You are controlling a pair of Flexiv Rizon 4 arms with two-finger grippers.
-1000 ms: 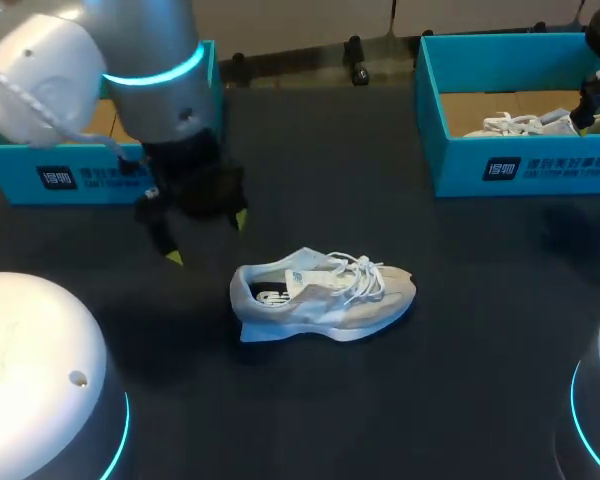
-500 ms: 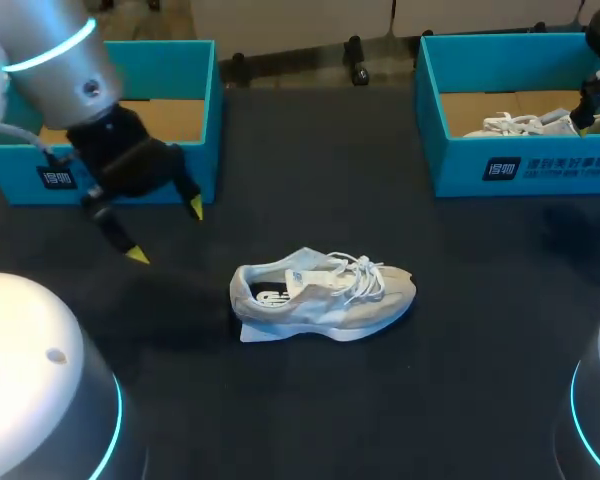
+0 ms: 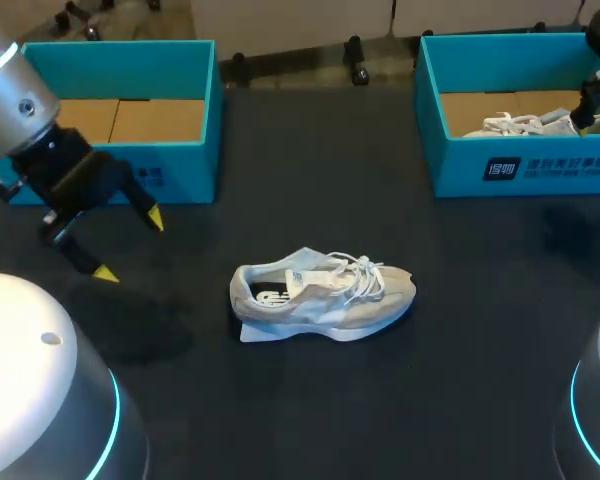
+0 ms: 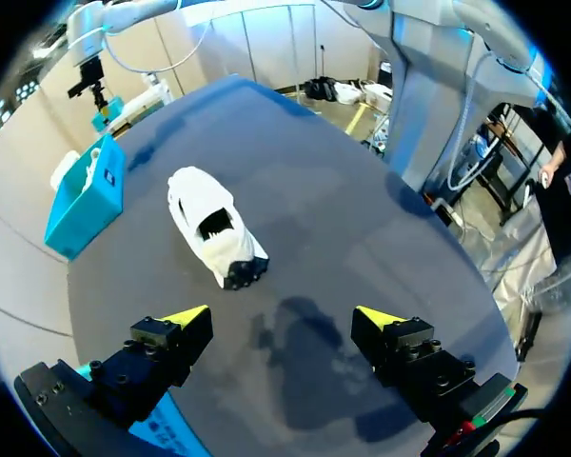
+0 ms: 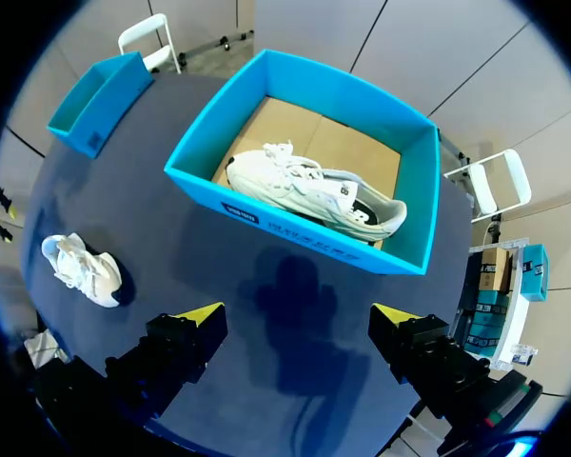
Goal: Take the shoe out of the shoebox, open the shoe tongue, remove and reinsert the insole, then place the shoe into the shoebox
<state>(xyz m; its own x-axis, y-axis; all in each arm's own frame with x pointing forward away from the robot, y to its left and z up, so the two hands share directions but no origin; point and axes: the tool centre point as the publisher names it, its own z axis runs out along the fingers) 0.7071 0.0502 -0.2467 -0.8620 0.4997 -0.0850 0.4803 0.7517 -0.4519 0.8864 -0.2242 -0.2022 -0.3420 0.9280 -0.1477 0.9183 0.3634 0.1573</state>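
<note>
My left gripper [image 3: 130, 245] had drawn back leftward from the shoe [image 3: 325, 293] to just before the left shoebox [image 3: 175, 180], fingers apart and empty. The shoe sat mid-table, toe toward my right, its insole possibly inside. My right gripper [image 5: 298, 314], fingers spread, hung near the right shoebox [image 5: 295, 238], which held a second shoe [image 5: 314, 190].

A dark, matte worktop [image 3: 310, 400] spans the scene. At its far right corner stands a second teal box [image 3: 525, 172], open at the top, with a brown cardboard floor and white print on its near wall. A spare white laced sneaker [image 3: 525, 124] lies inside it, against the floor.
</note>
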